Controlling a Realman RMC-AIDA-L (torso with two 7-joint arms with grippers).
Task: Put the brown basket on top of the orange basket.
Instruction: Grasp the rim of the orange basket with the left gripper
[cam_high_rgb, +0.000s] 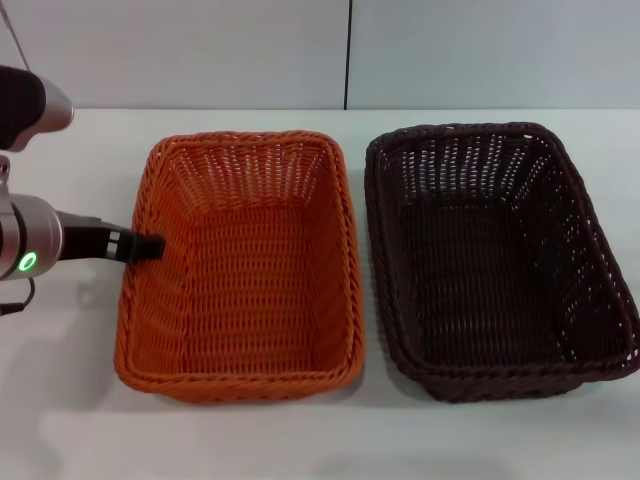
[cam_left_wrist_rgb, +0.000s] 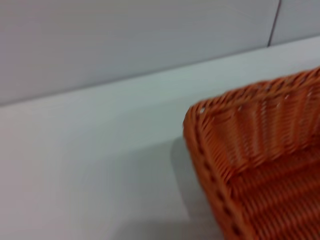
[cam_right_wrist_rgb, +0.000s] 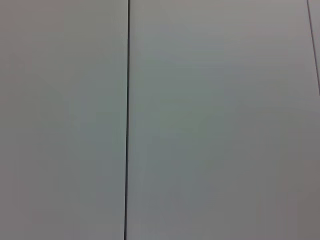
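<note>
Orange basket (cam_high_rgb: 243, 270) & brown basket (cam_high_rgb: 495, 255): woven plastic wicker (slight sheen); table (cam_high_rgb: 80, 400) smooth matt.

Left gripper (cam_high_rgb: 150, 245): dark tip only, at the 9 o'clock rim of the orange basket (cam_high_rgb: 245, 265); finger state not discernible, contact with rim not discernible. Left arm cut off at the 9 o'clock edge of the head view. Orange basket in left wrist view (cam_left_wrist_rgb: 260, 165): one corner only, blurred, remainder cut off toward 3 and 6 o'clock. Brown basket (cam_high_rgb: 495, 260): 3 o'clock rim clipped by head view edge. Right wrist view: wall panel (cam_right_wrist_rgb: 210, 120) and seam only.
</note>
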